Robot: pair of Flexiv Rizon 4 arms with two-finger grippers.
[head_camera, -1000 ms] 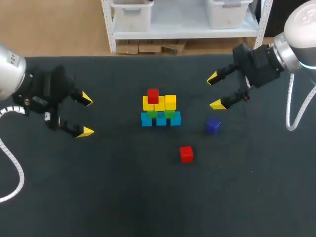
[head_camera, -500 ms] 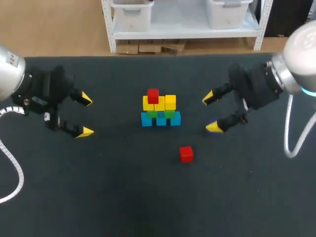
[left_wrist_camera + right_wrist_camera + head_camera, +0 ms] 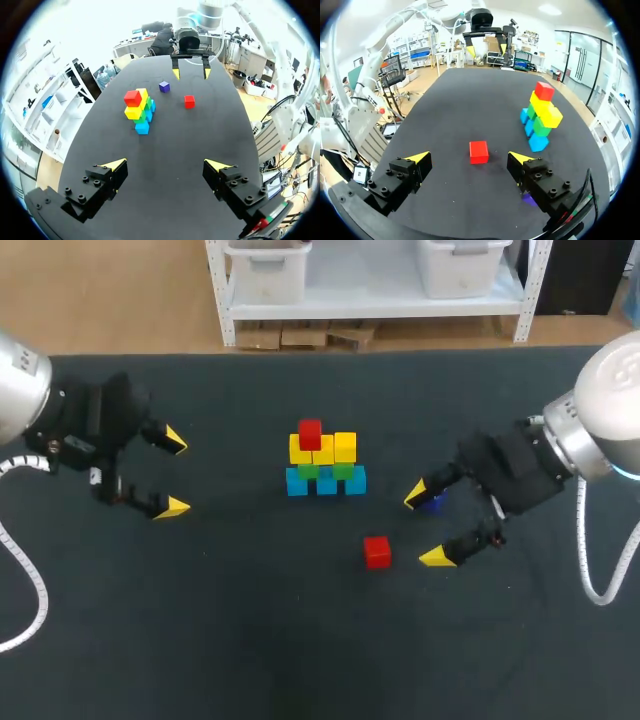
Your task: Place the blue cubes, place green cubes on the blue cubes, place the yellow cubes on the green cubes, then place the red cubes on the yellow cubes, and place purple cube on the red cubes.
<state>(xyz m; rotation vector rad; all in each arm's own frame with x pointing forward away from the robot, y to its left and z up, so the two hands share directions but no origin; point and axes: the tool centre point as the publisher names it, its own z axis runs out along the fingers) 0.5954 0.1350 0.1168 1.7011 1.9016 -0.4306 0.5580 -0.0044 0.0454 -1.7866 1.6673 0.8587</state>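
right gripper (image 3: 425,527): fingers spread wide, nothing held. set low over the table (image 3: 250,630), mouth turned towards the loose red cube.

loose red cube (image 3: 377,551): flat on the table, apart from all else. found just ahead of the open fingers and lined up between them in the right wrist view. judged light, rigid and smooth-faced. best taken on two opposite flat sides, squarely and at mid-height, never across corners, where a slip or twist is to be expected.

purple cube (image 3: 432,503): largely hidden beneath the right gripper's finger on the stack's side. whether it is touched cannot be told. same handling presumed.

stack (image 3: 325,465): at mid-table, apart from the right gripper. blue cubes (image 3: 326,482) in a row at the base, green cubes (image 3: 343,471) upon them, yellow cubes (image 3: 322,449) above. one placed red cube (image 3: 310,433) on top, towards the left arm's end. judged easily toppled, so a gentle, vertical set-down is called for.

left gripper (image 3: 175,473): released and empty, located well off on the stack's other side.
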